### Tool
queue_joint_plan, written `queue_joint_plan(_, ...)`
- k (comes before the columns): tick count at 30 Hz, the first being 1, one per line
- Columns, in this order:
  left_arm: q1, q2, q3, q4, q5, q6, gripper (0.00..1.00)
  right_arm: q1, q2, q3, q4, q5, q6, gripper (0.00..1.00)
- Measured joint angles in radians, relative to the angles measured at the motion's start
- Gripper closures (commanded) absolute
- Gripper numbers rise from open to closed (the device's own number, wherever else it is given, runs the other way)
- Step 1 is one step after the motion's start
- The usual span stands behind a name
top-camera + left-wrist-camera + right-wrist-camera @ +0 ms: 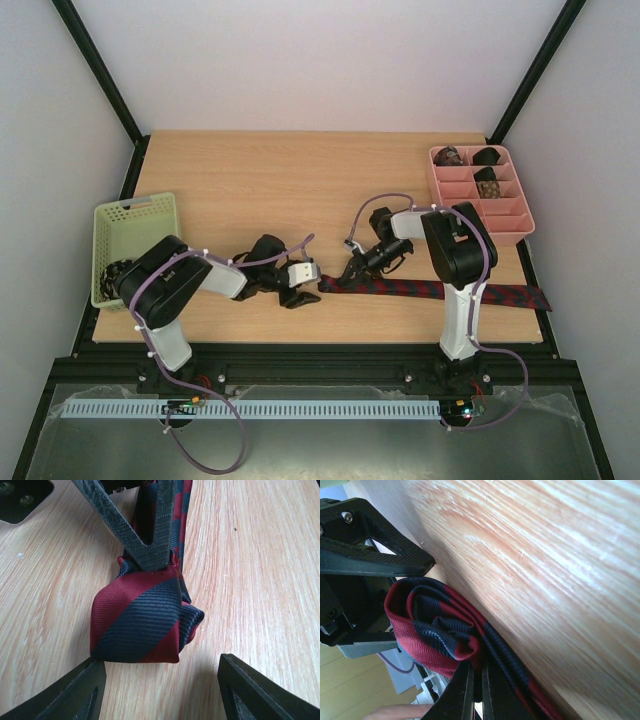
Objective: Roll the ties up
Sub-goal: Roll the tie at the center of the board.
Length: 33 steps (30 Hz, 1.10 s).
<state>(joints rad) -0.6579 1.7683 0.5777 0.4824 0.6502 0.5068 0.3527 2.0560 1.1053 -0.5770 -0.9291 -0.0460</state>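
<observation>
Red-and-navy striped tie (pixel 400 289) lies mostly flat along the bench's (pixel 300 180) near edge, seen from above. Three coiled ties (pixel 488 186) sit in the pink tray (pixel 500 238) at the far right corner.

At my left wrist, my left end effector (pixel 160 672) stands open around the small coil (pixel 137 620).

At my right wrist, my right end effector (pixel 476 680) is closed at its core. Most of the rolling remains, I judge.

High overview; wrist close-ups on tie (pixel 135 625)
</observation>
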Motion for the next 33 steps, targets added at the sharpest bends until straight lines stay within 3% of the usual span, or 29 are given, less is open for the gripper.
queue_joint_plan(7, 0.0, 0.037, -0.01, 0.101, 0.022, -0.056, 0.37, 0.0, 0.002, 0.0, 0.0, -0.001, -0.014, 0.99)
queue_joint_plan(15, 0.0, 0.053, 0.001, 0.126, 0.032, -0.066, 0.61, -0.005, 0.011, 0.0, 0.0, -0.011, -0.026, 0.99)
queue_joint_plan(21, -0.021, 0.053, 0.036, 0.123, 0.044, -0.072, 0.65, -0.005, 0.013, 0.001, -0.002, -0.013, -0.041, 0.99)
queue_joint_plan(33, -0.076, 0.14, 0.137, 0.155, 0.029, -0.134, 0.65, -0.008, 0.015, 0.001, -0.005, -0.016, -0.065, 0.99)
